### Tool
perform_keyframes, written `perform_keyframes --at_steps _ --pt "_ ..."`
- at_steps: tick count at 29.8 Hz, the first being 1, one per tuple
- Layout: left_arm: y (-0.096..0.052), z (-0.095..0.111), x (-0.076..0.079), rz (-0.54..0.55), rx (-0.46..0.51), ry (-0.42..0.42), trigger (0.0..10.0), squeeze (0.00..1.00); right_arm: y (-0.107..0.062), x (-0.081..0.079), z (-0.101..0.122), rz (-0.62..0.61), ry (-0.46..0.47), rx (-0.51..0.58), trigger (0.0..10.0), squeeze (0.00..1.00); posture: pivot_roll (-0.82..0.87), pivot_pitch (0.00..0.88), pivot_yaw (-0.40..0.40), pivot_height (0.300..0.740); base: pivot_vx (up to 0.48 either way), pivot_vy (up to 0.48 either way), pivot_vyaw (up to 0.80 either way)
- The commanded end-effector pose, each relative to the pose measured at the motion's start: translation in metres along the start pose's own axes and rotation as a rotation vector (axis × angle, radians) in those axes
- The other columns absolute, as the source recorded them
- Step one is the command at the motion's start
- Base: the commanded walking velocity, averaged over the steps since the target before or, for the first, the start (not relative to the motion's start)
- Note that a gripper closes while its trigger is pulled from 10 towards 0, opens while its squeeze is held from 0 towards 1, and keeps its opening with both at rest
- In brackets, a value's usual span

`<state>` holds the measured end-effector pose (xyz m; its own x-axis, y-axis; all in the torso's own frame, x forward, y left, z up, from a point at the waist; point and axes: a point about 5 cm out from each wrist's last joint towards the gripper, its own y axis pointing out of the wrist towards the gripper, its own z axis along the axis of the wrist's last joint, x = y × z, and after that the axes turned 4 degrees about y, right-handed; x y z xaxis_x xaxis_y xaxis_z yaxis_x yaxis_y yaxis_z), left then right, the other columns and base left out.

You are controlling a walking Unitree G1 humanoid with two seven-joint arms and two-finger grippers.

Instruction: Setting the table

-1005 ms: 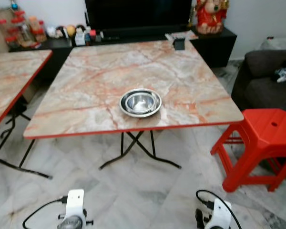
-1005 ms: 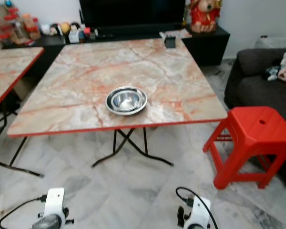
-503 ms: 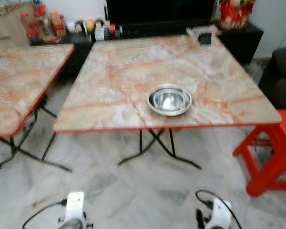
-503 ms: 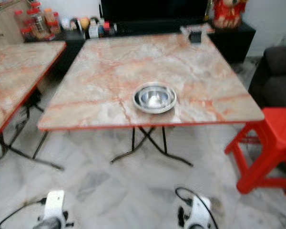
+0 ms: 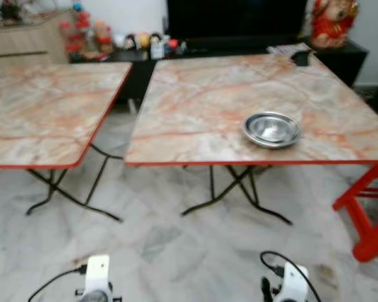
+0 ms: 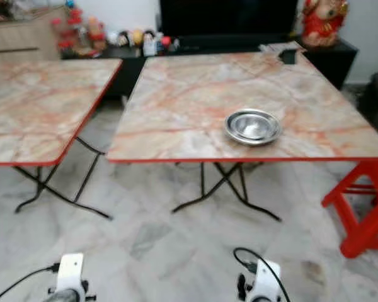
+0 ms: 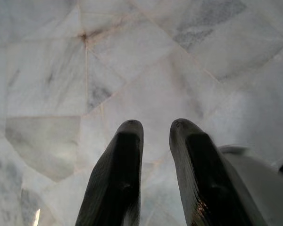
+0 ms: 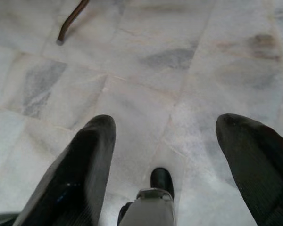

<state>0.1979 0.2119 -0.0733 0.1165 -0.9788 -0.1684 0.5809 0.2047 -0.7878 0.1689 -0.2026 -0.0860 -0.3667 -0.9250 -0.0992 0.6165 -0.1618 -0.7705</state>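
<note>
Marble floor underfoot, our left claw point(image 7: 155, 136) narrow and right claw point(image 8: 170, 141) wide, both empty, we should square up to the counter point(image 5: 201, 107) bearing nested bowls point(image 5: 271, 129) at two o'clock.

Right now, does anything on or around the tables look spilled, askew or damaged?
Nothing stands out. The steel bowls sit nested and level near the front edge of the right table; the left table shows no spill. Both grippers hang over the marble floor.
</note>
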Motion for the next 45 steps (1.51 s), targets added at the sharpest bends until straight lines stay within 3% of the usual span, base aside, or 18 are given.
perform_keyframes --at_steps 1,45 --pt "0.0002 0.0004 -0.0046 0.015 0.0 0.003 10.0 0.0 0.0011 -0.0074 0.002 0.016 0.011 0.006 10.0 0.0 -0.03 0.0 0.006 0.74 0.0 0.401 0.0" --pt "0.0009 0.0055 -0.0029 0.007 0.011 0.016 10.0 0.0 0.002 -0.0123 0.0056 0.025 0.002 0.022 10.0 0.0 -0.02 0.0 0.009 0.74 0.0 0.4 0.03"
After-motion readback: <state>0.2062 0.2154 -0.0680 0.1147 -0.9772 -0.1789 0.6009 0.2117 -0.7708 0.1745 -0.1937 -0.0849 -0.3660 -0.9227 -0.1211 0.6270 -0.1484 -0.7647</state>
